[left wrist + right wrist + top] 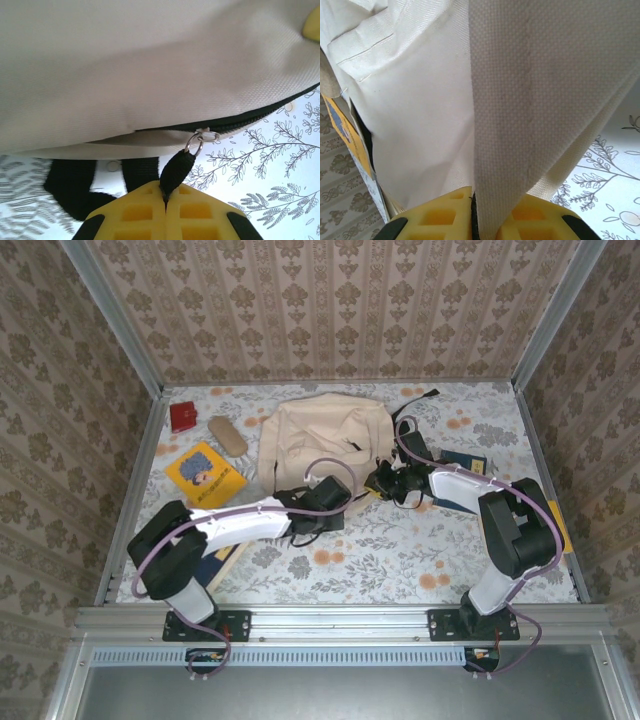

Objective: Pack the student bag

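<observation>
The student bag lay flat at mid-worktop, its contents hidden. The left tool was clamped on the black zip pull; the right tool pinched a fold of bag fabric. Packing seemed barely begun: yellow book, tan case and red pouch lay outside.

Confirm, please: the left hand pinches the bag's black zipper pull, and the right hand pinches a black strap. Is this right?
No. The right wrist view shows the right hand pinching a beige fabric fold of the student bag, not a black strap.
</observation>
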Robot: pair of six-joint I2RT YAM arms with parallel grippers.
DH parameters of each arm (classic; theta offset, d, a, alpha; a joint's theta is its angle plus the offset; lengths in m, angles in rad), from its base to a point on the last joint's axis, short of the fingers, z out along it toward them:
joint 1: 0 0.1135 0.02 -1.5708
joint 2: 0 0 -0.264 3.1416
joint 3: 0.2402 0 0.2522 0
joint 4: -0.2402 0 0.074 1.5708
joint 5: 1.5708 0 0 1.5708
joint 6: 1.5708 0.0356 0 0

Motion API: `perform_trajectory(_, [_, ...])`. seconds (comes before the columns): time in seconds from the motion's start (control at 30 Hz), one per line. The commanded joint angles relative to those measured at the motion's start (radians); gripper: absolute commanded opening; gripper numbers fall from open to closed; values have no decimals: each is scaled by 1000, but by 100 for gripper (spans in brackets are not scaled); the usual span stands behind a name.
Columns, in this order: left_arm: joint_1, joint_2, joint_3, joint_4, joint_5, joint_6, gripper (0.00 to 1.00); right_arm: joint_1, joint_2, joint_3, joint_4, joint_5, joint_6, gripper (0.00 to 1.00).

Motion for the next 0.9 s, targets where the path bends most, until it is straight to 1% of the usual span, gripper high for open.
perform_trajectory(0.0, [32, -63, -2, -131, 2, 81, 0, -22, 15, 35, -34, 102, -27, 18])
perform_trajectory(0.17, [91, -96, -9, -178, 12, 125, 0, -35, 14, 42, -59, 126, -46, 17])
perform_trajectory(0.4, [183, -133, -56, -190, 40, 169, 0, -75, 15, 43, -86, 177, -84, 17])
perform_trajectory(0.5, [226, -146, -75, -165, 82, 207, 0, -95, 32, 67, -102, 200, -126, 14])
perform_trajectory(0.57, [243, -144, -78, -105, 148, 266, 0, -105, 52, 101, -127, 198, -178, 15])
perform_trajectory(0.63, [230, -120, -71, -36, 213, 303, 0, -109, 52, 123, -154, 188, -211, 23])
perform_trajectory(0.67, [225, -101, -60, -16, 246, 312, 0, -110, 40, 122, -166, 183, -218, 29])
perform_trajectory(0.7, [220, -85, -49, -9, 260, 319, 0, -109, 20, 116, -175, 184, -219, 37])
perform_trajectory(0.73, [213, -69, -32, -8, 264, 326, 0, -110, -9, 102, -190, 191, -213, 48])
perform_trajectory(0.77, [206, -55, -21, -6, 269, 335, 0, -109, -43, 85, -208, 199, -203, 54])
perform_trajectory(0.87, [182, -33, -3, 44, 323, 354, 0, -109, -154, 10, -220, 190, -156, 63])
